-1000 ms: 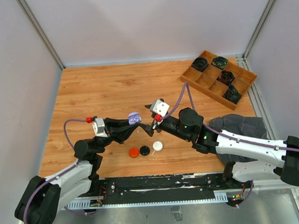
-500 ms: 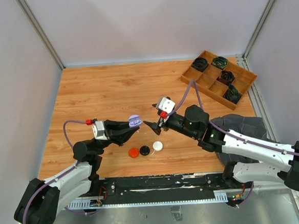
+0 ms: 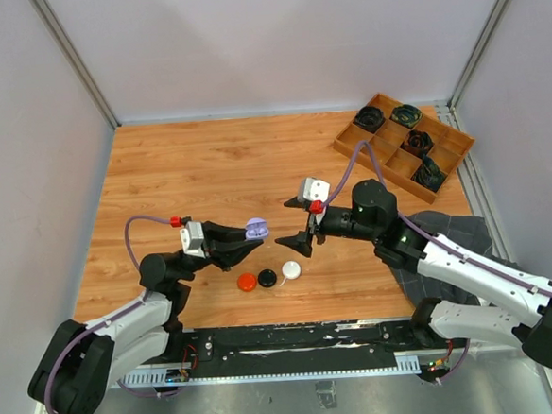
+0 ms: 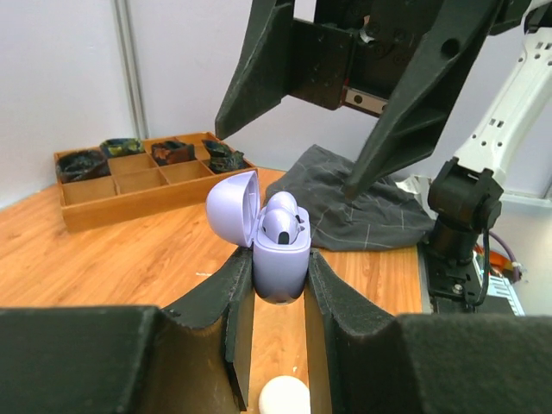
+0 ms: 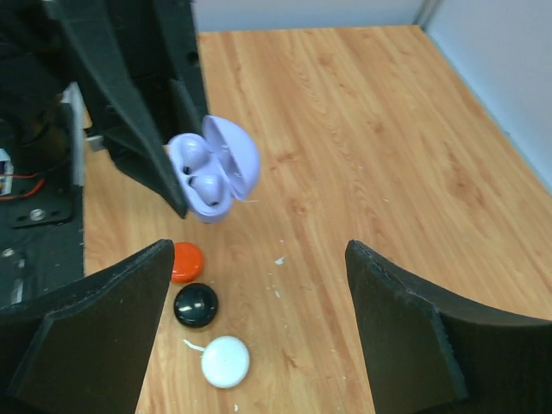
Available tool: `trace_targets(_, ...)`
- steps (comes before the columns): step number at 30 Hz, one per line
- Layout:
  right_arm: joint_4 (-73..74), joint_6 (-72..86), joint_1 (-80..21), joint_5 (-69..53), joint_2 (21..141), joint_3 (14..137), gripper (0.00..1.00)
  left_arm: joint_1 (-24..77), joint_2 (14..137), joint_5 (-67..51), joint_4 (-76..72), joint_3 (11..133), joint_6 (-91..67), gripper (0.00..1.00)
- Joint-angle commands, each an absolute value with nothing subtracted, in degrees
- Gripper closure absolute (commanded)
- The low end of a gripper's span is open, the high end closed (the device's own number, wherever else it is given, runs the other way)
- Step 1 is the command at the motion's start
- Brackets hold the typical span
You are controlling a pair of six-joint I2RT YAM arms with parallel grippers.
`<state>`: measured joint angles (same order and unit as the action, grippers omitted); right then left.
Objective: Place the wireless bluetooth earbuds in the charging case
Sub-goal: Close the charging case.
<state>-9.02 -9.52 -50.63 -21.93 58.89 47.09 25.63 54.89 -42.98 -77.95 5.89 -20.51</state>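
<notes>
The left gripper (image 4: pixel 278 289) clamps narrowly on the open pale purple charging case (image 4: pixel 281 259), held above the worktop (image 3: pixel 207 164) near its middle. The purple earbuds (image 5: pixel 205 184) look seated inside. The right gripper (image 3: pixel 292 243) hangs wide and empty just right of the case, so probably only closing the lid remains.

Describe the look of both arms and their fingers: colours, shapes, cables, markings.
Both the left arm and right arm have pale grey-white links between rounded black joints. A lilac cable loops along each to a small white block at the wrist, beside a red cap. The fingers are matte black, broad at the base and tapering to wedge tips. No lettering is readable.
</notes>
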Motion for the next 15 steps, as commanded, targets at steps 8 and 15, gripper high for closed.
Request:
trace_targets(8,-8.26,-7.07,-49.39,-36.03,63.88,52.2,0.17,25.44,60.35,-50.89,-80.11,10.93,-21.51,1.0)
trace_targets(15,-10.05,-5.89,-49.4,-39.33,67.58,53.32,0.17,25.93,62.79,-50.49,-81.5,11.72,-22.58,1.0)
